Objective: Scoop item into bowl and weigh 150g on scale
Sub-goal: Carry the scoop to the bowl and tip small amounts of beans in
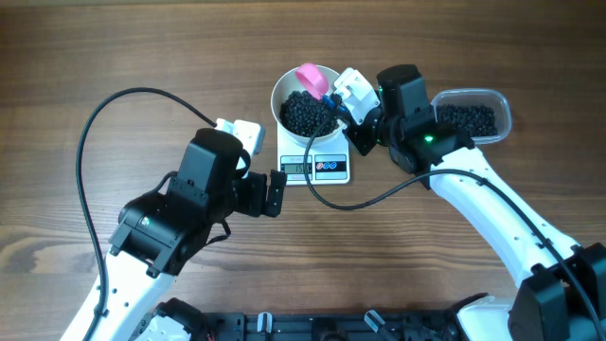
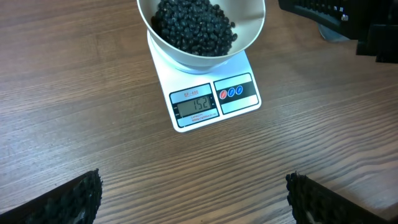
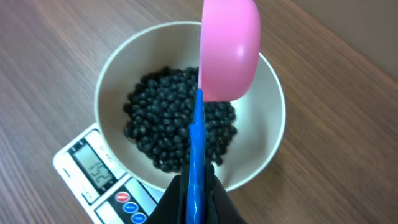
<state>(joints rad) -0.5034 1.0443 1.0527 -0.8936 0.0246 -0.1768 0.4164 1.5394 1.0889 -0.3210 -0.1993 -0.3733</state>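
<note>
The bowl [image 3: 118,68] is plain white, and the beads [image 3: 161,130] in it are glossy black. Beneath the bowl the scale [image 2: 168,78] is white too — grey display [image 2: 196,104], one red and two blue buttons [image 2: 231,92]. Over the bowl is a pink scoop [image 3: 230,50] with a blue handle [image 3: 196,149]. Around the bowl the table [image 1: 95,47] is brown, streaked wood grain.

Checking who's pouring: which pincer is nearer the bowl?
Right. Right pincer holds the scoop over the bowl; left pincer sits open, off in front of the scale.
</note>
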